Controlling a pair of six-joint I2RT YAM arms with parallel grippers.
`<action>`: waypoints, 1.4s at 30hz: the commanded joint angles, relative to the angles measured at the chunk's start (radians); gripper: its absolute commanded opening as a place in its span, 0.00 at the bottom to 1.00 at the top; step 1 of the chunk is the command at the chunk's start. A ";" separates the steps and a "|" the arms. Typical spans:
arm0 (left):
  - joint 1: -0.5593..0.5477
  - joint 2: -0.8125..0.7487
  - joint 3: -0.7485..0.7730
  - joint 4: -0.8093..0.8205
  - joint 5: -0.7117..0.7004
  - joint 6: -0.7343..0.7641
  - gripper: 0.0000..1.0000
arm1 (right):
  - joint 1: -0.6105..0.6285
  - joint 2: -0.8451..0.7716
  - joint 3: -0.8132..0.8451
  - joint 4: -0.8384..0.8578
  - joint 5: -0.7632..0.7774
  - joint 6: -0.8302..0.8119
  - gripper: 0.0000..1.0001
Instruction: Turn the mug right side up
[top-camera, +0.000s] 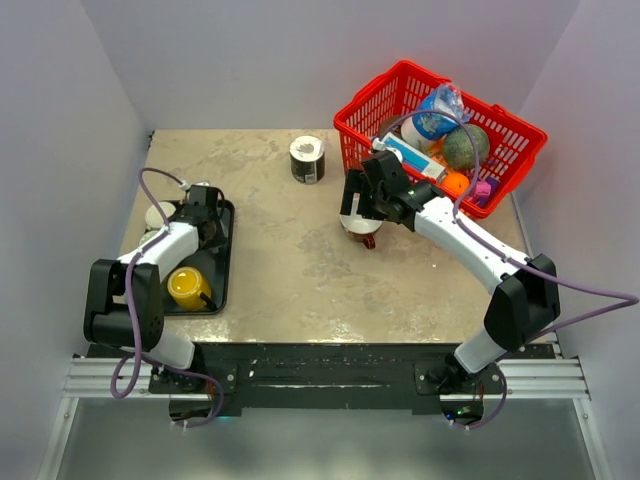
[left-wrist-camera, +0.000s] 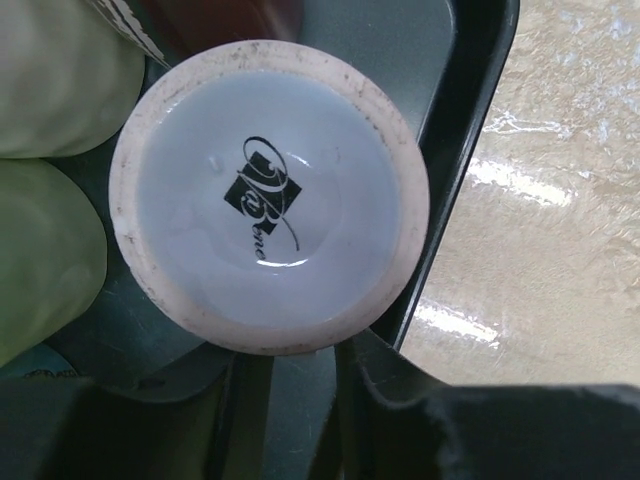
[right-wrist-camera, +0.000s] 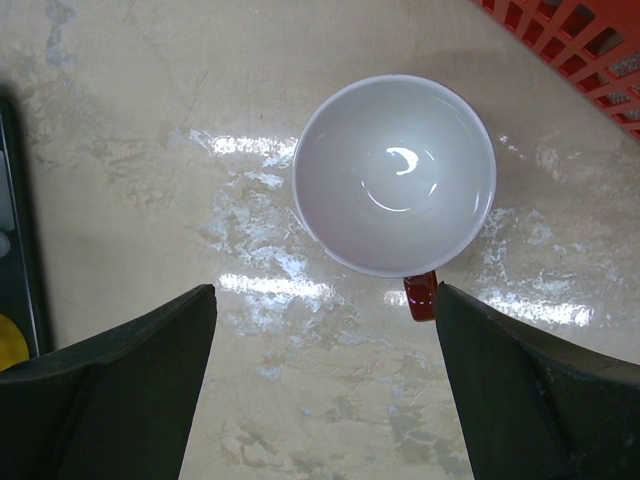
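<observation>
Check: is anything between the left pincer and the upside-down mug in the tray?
Nothing visible. The left pincer is down beside the mug, whose base faces up. The black tray has its wall close on one side, and pale green objects crowd the other.

The right end effector (right-wrist-camera: 325, 296) points down, jaws wide; the left end effector (top-camera: 205, 212) reaches forward, opening unclear.

Rear overhead camera spans beige tabletop (top-camera: 285, 265); wrist cameras stare down, close, at overturned white mug (left-wrist-camera: 268, 195) in black tray (left-wrist-camera: 470, 120), left, and red-handled cup (right-wrist-camera: 395, 175), centre.
</observation>
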 joint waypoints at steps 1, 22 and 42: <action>0.008 -0.016 0.028 0.036 -0.026 -0.009 0.27 | -0.003 0.004 0.018 -0.003 -0.010 0.005 0.92; -0.039 -0.251 0.178 -0.277 0.157 -0.130 0.00 | -0.003 -0.050 -0.014 0.103 -0.132 -0.011 0.95; -0.061 -0.374 0.350 0.330 0.850 -0.590 0.00 | 0.000 -0.070 -0.051 0.938 -0.884 0.185 0.96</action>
